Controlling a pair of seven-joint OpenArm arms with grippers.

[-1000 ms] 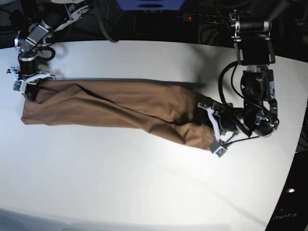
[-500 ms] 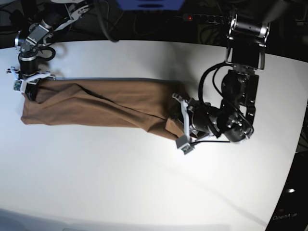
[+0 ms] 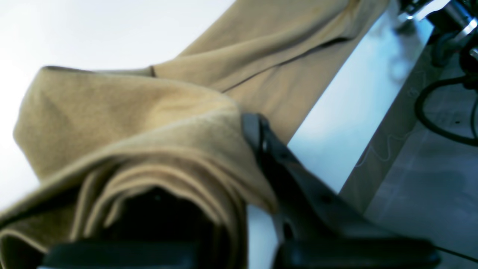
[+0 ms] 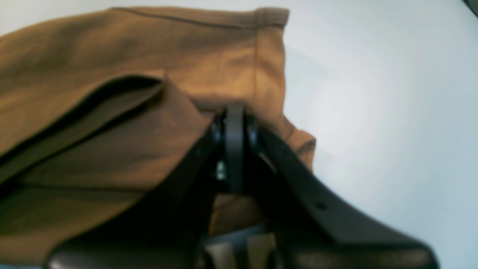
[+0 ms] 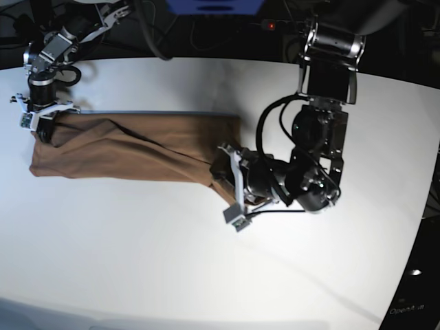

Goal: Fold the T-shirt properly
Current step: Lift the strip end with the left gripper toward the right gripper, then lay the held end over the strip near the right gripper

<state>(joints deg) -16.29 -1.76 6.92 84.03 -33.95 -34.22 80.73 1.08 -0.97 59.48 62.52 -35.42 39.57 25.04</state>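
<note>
folding crosswise, midway: t-shirt (image 5: 130, 148) already a narrow strip; left gripper (image 5: 230, 182) clamped on one end, right gripper (image 5: 42, 120) pinching the other; ends not yet together.

Bare white table (image 5: 137, 254) lies open before me; only the T-shirt (image 5: 137, 148) and my own arms block passage.

One T-shirt (image 5: 130, 148), two tools, left (image 5: 223, 180) and right (image 5: 42, 118), and one table (image 5: 137, 261).
</note>
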